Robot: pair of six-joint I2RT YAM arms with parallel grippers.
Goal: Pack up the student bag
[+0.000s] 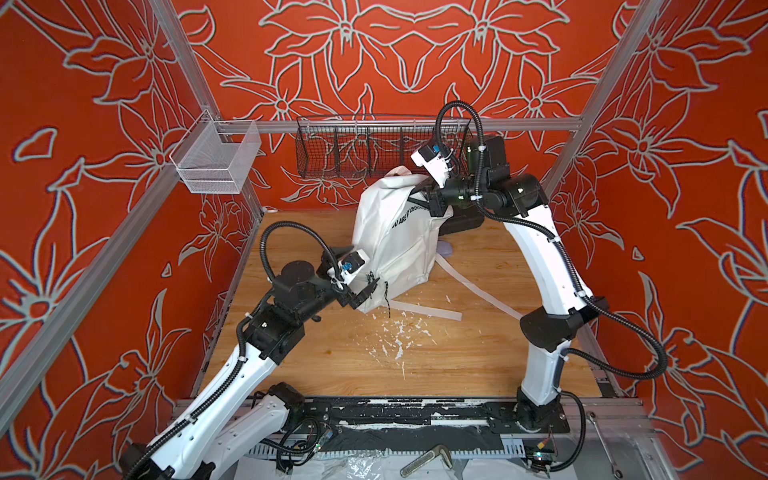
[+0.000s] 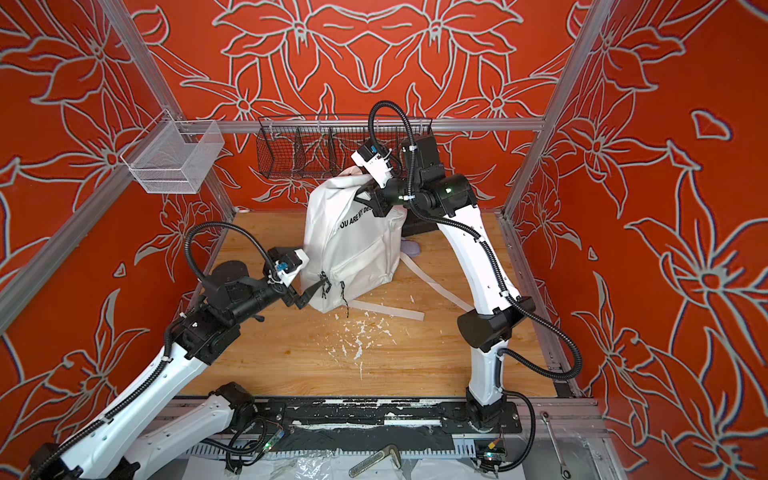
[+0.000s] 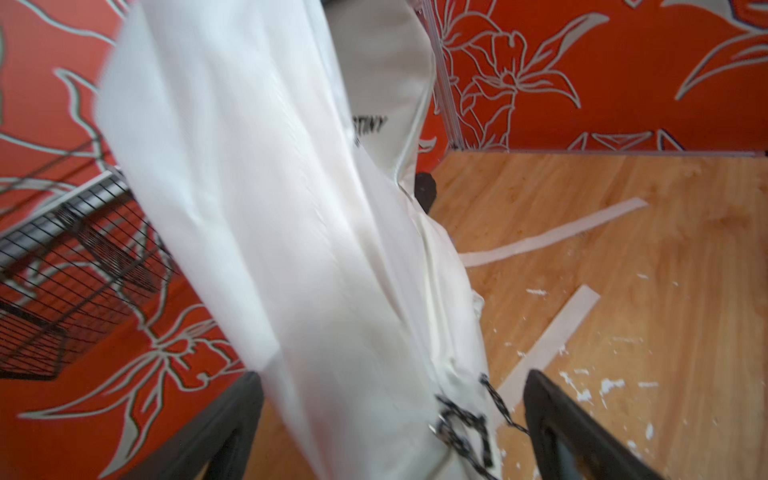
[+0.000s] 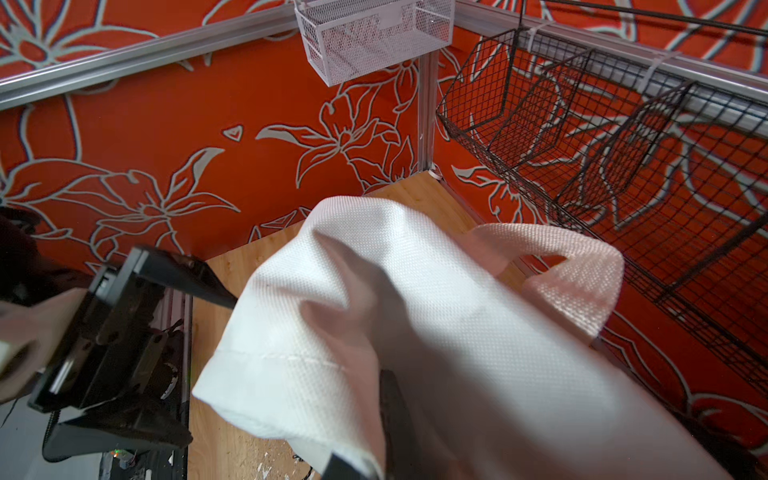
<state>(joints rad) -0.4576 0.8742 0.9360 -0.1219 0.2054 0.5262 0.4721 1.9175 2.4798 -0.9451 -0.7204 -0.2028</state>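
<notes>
Red floral walls, wooden worktop (image 1: 457, 353): large white fabric backpack (image 1: 395, 249) stood upright in front of the black wire basket (image 1: 374, 149), right gripper (image 1: 432, 203) clamped on its top, left gripper (image 1: 360, 296) spread wide around its lower corner. Smart play: top taut, then black zipper cords (image 1: 386, 297).

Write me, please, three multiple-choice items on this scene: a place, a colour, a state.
1. Where does the black wire basket hang?
A. on the back rail
B. on the tabletop
C. from an arm

2. What colour is the lettering on the student bag?
A. red
B. black
C. blue

3. How does the left pincer stand?
A. shut on a strap
B. shut on nothing
C. open

1 A: it hooks on the rail along the back wall.
2 B: black letters on white fabric.
3 C: its fingers stand wide apart beside the bag.
</notes>
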